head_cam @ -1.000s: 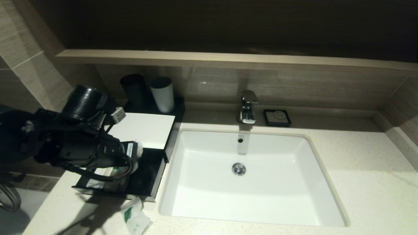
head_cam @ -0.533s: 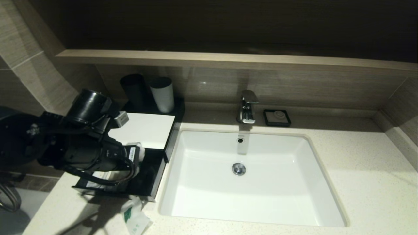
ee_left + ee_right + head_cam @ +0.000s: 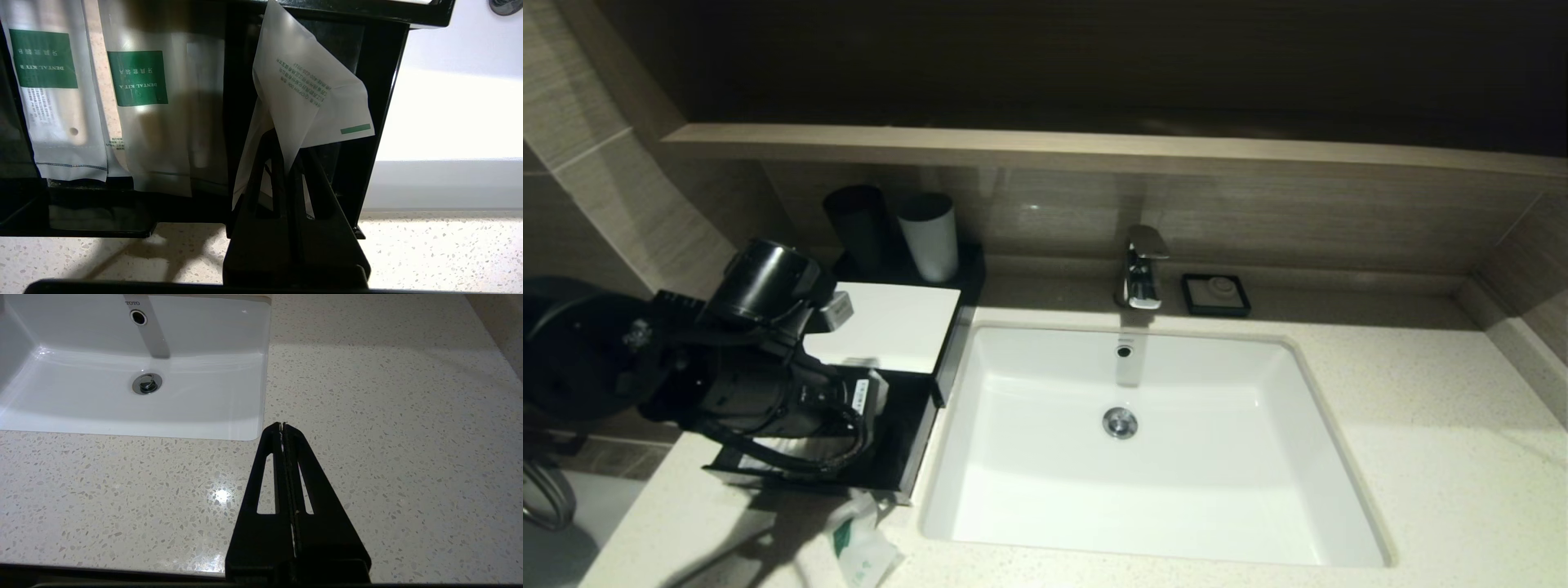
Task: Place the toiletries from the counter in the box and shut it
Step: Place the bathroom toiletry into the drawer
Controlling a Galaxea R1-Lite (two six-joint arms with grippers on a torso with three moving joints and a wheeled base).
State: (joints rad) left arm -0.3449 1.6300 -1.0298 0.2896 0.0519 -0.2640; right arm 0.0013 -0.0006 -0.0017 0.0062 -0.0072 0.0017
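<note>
A black box (image 3: pixel 913 445) with a white lid (image 3: pixel 890 325) slid half back stands on the counter left of the sink. My left gripper (image 3: pixel 864 402) hangs over its open part, shut on a white sachet (image 3: pixel 304 92) with green print; the sachet hangs over the box's empty black compartment (image 3: pixel 376 102). Two white dental kit packets (image 3: pixel 45 94) (image 3: pixel 151 118) with green labels lie in the box beside it. Another white and green packet (image 3: pixel 862 549) lies on the counter in front of the box. My right gripper (image 3: pixel 282 426) is shut and empty above the counter, right of the sink.
The white sink (image 3: pixel 1143 441) with a chrome tap (image 3: pixel 1142 268) fills the middle. A black cup (image 3: pixel 856 219) and a white cup (image 3: pixel 929 235) stand behind the box. A small black soap dish (image 3: pixel 1215 294) sits by the tap. The speckled counter (image 3: pixel 388 416) stretches right.
My left arm has moved a little to the right and downward over the box, with the sachet still in its grip. Nothing else has moved.
</note>
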